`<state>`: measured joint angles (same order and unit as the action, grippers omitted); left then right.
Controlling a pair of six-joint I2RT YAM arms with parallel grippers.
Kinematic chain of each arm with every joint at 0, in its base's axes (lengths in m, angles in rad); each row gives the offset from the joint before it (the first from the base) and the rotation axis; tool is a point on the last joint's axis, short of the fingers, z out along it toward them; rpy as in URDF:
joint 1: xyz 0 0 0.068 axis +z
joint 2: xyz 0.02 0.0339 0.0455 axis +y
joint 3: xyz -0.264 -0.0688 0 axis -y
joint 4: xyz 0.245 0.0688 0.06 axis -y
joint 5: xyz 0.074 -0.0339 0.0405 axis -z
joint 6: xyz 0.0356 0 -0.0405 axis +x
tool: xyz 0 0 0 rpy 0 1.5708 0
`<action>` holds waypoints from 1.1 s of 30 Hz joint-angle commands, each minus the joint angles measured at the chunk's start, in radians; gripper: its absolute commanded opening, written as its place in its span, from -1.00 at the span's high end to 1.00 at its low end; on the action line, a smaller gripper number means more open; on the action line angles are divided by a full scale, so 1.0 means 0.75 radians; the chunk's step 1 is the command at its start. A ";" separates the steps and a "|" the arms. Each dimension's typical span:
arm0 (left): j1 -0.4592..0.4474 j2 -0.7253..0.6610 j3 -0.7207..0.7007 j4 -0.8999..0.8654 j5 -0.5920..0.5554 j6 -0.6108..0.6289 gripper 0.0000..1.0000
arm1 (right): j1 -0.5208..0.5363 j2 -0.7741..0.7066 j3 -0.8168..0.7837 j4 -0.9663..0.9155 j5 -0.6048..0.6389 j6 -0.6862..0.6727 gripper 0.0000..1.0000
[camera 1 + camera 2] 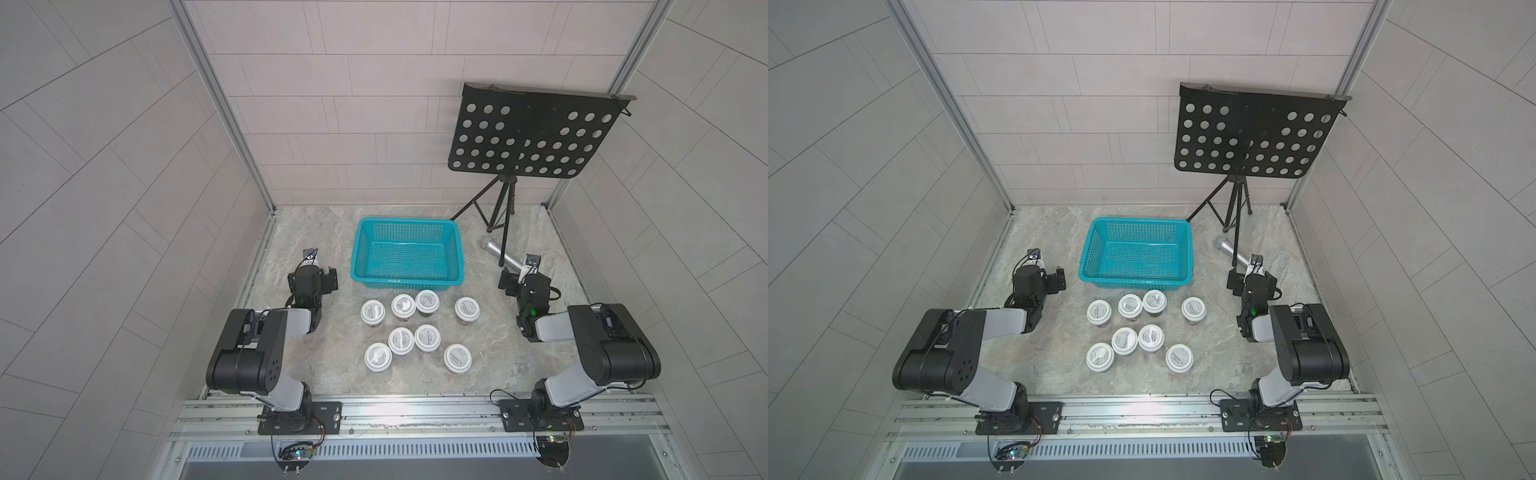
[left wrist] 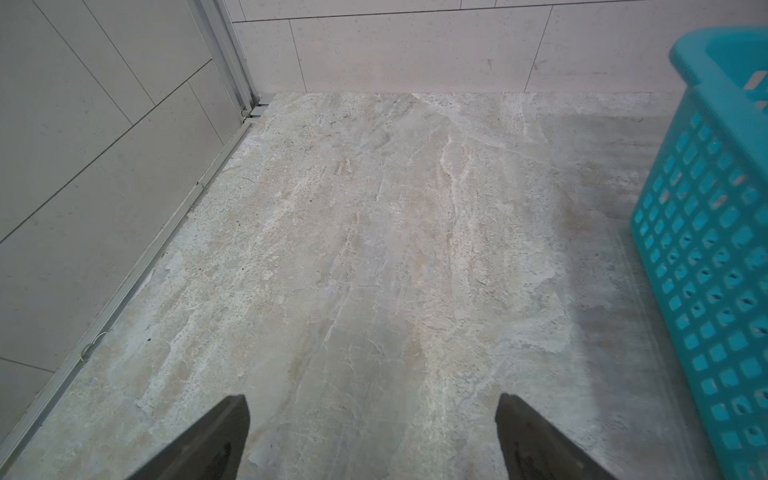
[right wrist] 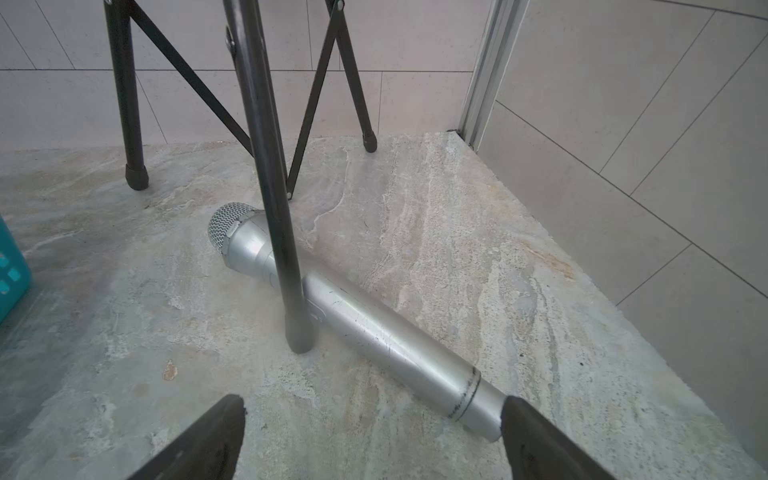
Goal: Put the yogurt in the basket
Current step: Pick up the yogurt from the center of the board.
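Lid print: each of the eight yogurt cups (image 1: 427, 338) has grey print on a white lid, too small to read in both top views. A pale mark on the near rim of the basket (image 1: 405, 232) is also illegible. No brand can be made out on the silver microphone (image 3: 374, 332).

Left end effector (image 2: 371, 415): fingers spread wide, nothing between them, bare worktop (image 2: 374, 249) below. The basket stands just beside it, on the side toward the right arm. The wrist view cuts the basket off and shows one mesh wall only.

Right end effector (image 3: 372, 415): fingers spread wide, holding nothing. The microphone lies just ahead, and its tail end disappears behind one finger (image 3: 540, 440) — contact cannot be told. A leg of the black music stand (image 3: 274, 208) crosses the microphone body and hides a band of it.

Cups: all eight stand upright on the worktop — between the two end effectors, back toward the arm bases, outside the basket. The lids hide the contents.
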<state>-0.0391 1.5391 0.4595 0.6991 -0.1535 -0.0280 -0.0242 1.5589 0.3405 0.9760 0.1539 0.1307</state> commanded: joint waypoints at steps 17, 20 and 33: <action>0.009 -0.008 -0.006 0.022 0.002 0.007 -1.00 | 0.006 0.001 0.003 0.008 0.012 -0.011 -1.00; 0.009 -0.014 -0.010 0.023 0.004 0.006 -1.00 | 0.006 0.000 0.003 0.007 0.013 -0.011 -1.00; 0.007 -0.352 0.087 -0.444 -0.158 -0.164 -1.00 | 0.006 -0.363 0.114 -0.526 0.148 0.089 -1.00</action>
<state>-0.0391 1.3174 0.4938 0.4839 -0.2207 -0.0853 -0.0242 1.3434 0.4072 0.7315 0.2226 0.1520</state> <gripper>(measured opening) 0.999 0.999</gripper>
